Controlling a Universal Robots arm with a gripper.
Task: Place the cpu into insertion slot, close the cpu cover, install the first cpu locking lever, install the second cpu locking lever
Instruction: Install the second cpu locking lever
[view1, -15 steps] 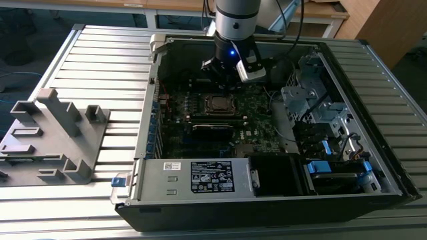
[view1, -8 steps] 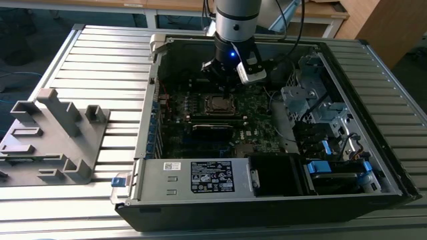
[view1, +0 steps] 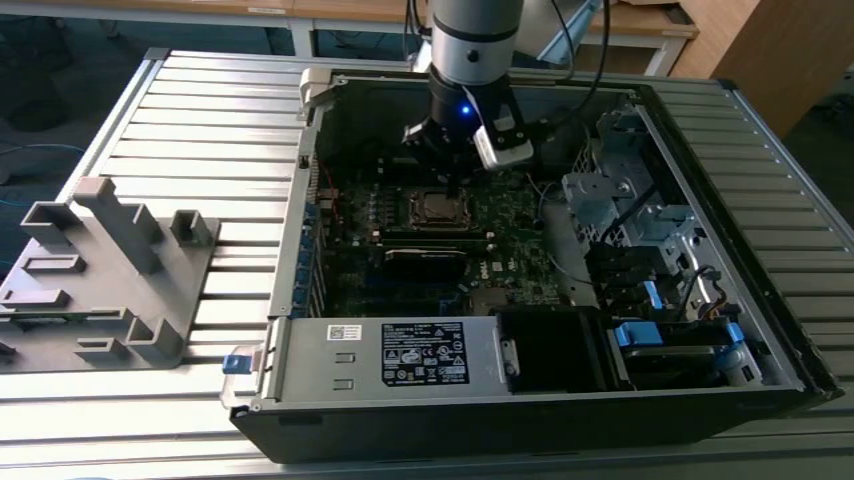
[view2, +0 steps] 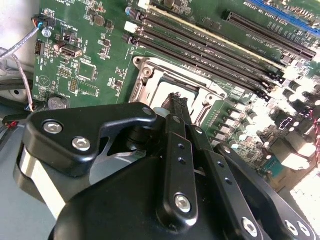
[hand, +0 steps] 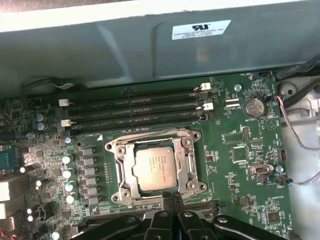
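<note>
The cpu (hand: 156, 168) lies flat in its socket on the green motherboard, its dull silver-tan top facing up. The cpu cover (hand: 121, 170), a silver frame with an open window, lies down around it. In the exterior view my gripper (view1: 446, 175) hangs inside the open computer case, just above the cpu (view1: 438, 208). Both wrist views show the black fingers (hand: 165, 215) pressed together at one edge of the socket; the gripper (view2: 175, 98) is shut and I see nothing between the tips. The cover (view2: 150, 77) shows just beyond them. Whether the locking levers are latched I cannot tell.
Long black memory slots (hand: 135, 107) run beside the socket, with the grey case wall (hand: 150, 50) behind them. A black heatsink block (view1: 424, 262) and the labelled power supply (view1: 400, 355) lie nearer the case front. Drive cages (view1: 627, 220) fill the exterior view's right. A grey fixture (view1: 107, 270) stands on the slatted table.
</note>
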